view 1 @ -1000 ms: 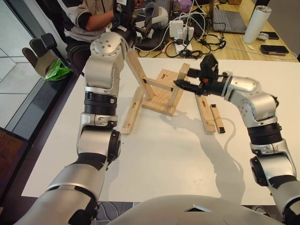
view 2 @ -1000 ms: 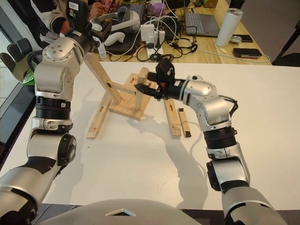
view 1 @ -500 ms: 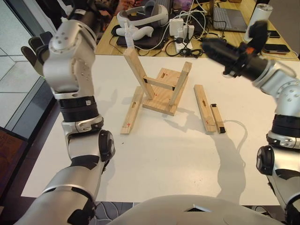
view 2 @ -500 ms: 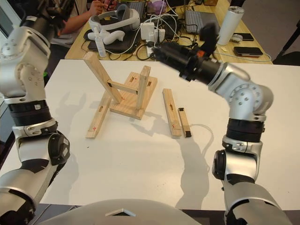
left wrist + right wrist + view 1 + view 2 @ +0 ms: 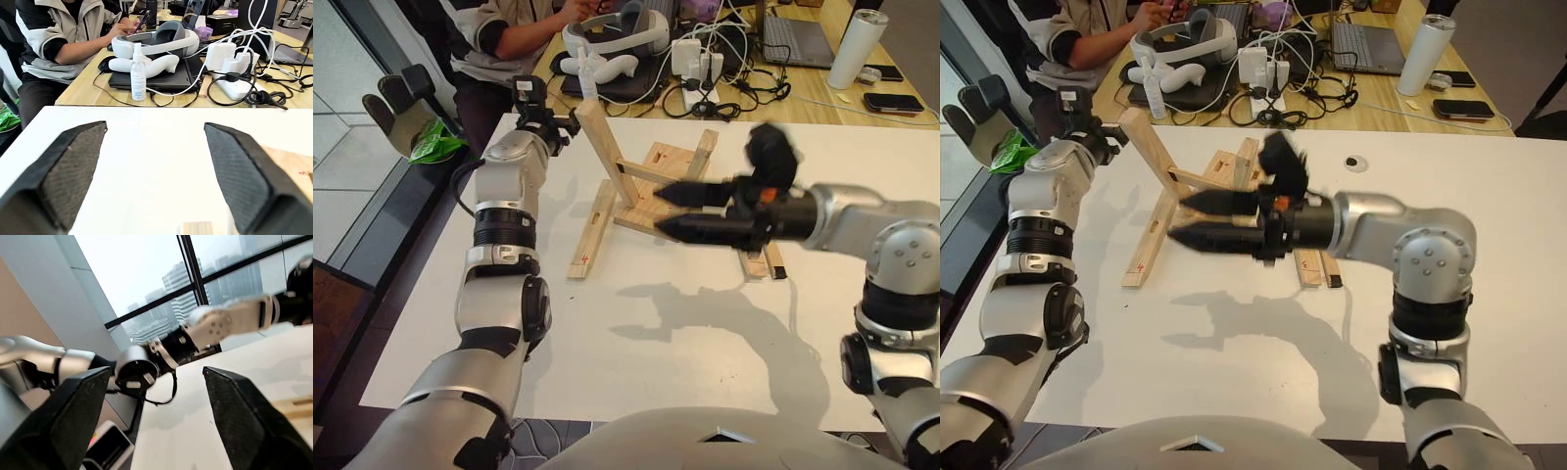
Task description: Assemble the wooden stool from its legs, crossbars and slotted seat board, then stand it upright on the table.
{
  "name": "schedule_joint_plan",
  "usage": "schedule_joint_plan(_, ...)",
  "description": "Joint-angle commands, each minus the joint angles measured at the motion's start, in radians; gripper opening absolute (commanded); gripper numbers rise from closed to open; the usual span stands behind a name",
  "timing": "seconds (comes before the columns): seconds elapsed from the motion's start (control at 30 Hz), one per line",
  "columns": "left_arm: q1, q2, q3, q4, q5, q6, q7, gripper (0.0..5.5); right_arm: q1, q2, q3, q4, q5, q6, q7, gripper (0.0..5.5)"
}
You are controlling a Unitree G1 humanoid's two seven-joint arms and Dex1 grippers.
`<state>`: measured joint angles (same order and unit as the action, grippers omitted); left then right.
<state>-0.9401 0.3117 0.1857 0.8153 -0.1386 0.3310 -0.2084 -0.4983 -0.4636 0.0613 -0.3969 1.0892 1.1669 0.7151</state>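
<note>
The part-built stool lies with its seat board (image 5: 653, 157) flat on the white table (image 5: 636, 333). A tilted leg (image 5: 604, 147) and a second leg (image 5: 698, 162) stand up from it, joined by a crossbar (image 5: 646, 174). My left gripper (image 5: 564, 124) is open at the tilted leg's top end, with the wood's tip (image 5: 195, 228) showing between its fingers. My right gripper (image 5: 658, 211) is open, hovering in front of the stool and pointing left. A loose leg (image 5: 590, 230) lies left of the seat. Another loose leg (image 5: 1309, 266) and a short crossbar (image 5: 773, 264) lie to the right, partly hidden by my right arm.
Behind the table is a wooden desk with a headset (image 5: 156, 41), a spray bottle (image 5: 138, 73), a power strip (image 5: 690, 96), a laptop and a white tumbler (image 5: 855, 49). A person sits at the back left. The front half of the table is bare.
My left arm has come down from high up to the tilted leg's top. My right arm has swung from the back right up in front of the stool, fingers spread.
</note>
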Motion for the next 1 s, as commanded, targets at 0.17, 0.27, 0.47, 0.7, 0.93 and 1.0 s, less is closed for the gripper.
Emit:
schedule_joint_plan(0.17, -0.027, -0.033, -0.028, 0.02, -0.025, -0.048, -0.148, 3.68, 0.02, -0.131, 0.213, 0.099, -0.372, -0.212, 0.083, 3.53)
schedule_joint_plan(0.27, 0.038, -0.027, -0.056, -0.099, -0.027, 0.006, -0.199, 3.68, 0.005, -0.131, 0.215, 0.166, -0.445, -0.266, 0.09, 3.53)
schedule_joint_plan(0.47, 0.131, -0.018, -0.087, -0.353, -0.048, 0.133, -0.238, 3.68, -0.07, -0.108, 0.192, 0.381, -0.627, -0.401, 0.03, 3.53)
schedule_joint_plan(0.7, 0.187, -0.085, -0.141, -0.531, -0.065, 0.225, -0.23, 3.68, -0.161, -0.047, 0.154, 0.68, -0.853, -0.608, -0.134, 3.53)
schedule_joint_plan(0.93, 0.245, -0.156, -0.219, -0.748, -0.092, 0.352, -0.205, 3.68, -0.123, -0.144, 0.198, 0.645, -0.92, -0.619, 0.058, 3.53)
schedule_joint_plan(1.0, 0.272, -0.151, -0.244, -0.814, -0.096, 0.399, -0.208, 3.68, -0.072, -0.238, 0.226, 0.583, -0.923, -0.626, 0.198, 3.53)
